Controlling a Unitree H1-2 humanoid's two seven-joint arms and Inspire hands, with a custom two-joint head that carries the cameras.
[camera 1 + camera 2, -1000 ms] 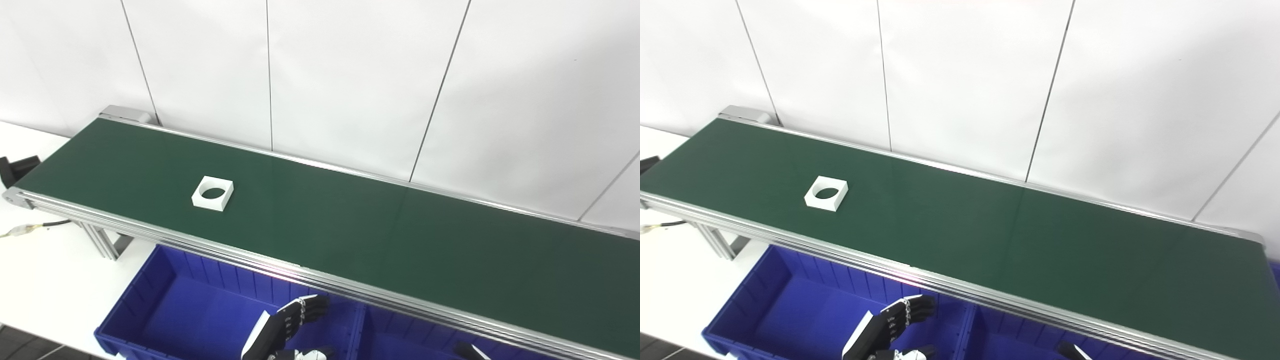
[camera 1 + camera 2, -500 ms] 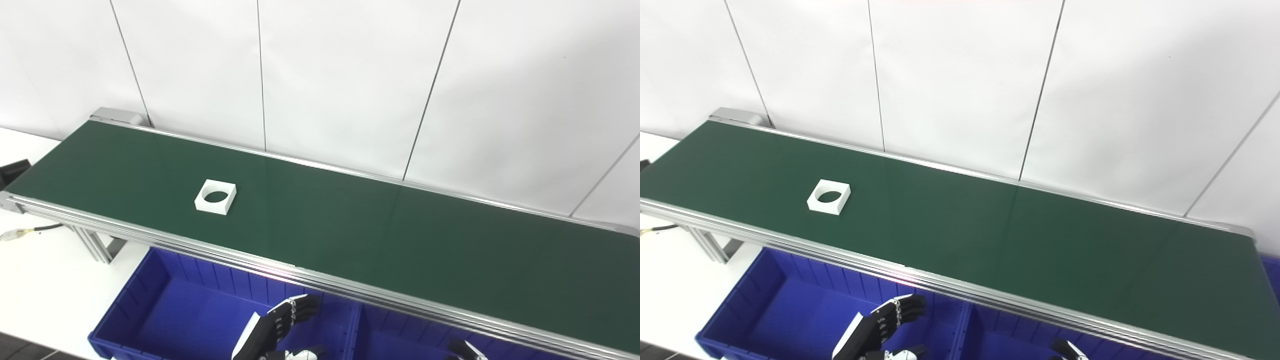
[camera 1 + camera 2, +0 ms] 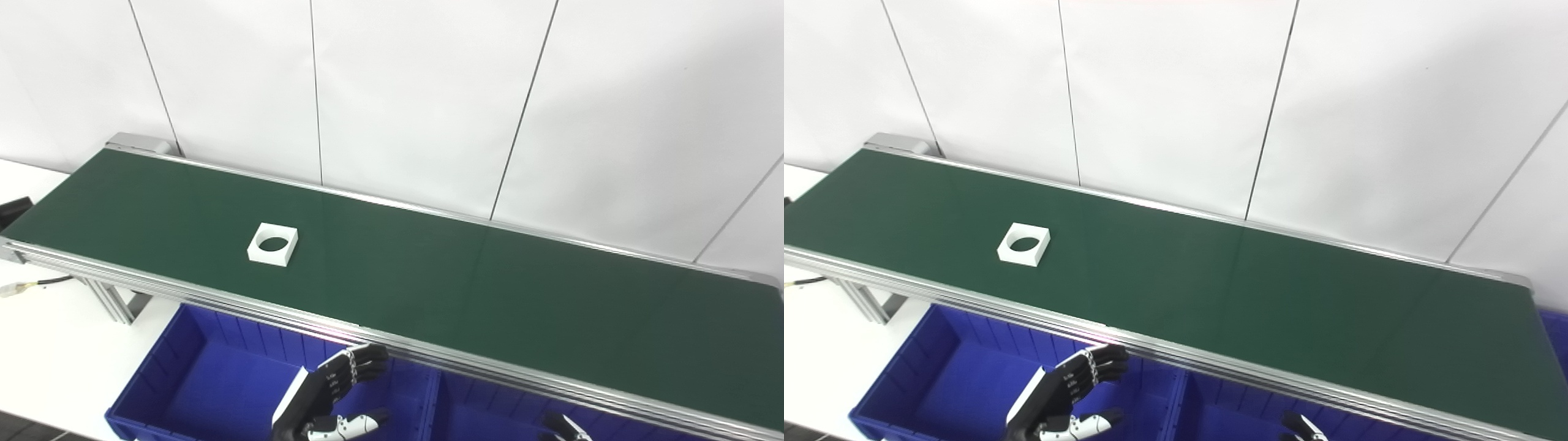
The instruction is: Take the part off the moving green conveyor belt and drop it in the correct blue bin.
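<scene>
A white square part [image 3: 273, 244] with a round hole lies flat on the green conveyor belt [image 3: 429, 275], toward its left end. My left hand [image 3: 331, 395] hovers open over the left blue bin [image 3: 184, 380], below the belt's near rail and well short of the part. Only a fingertip of my right hand [image 3: 563, 425] shows at the bottom edge, above the right blue bin [image 3: 484, 416]; its state cannot be made out.
Aluminium rails [image 3: 392, 343] edge the belt on the near side. A white panelled wall [image 3: 429, 92] stands right behind it. A white tabletop [image 3: 49, 343] with a cable [image 3: 37, 283] lies at the left, beside the belt's support legs [image 3: 116, 303].
The part has ridden a little to the right on the belt. My left hand has risen slightly and spread more. The camera has shifted a bit.
</scene>
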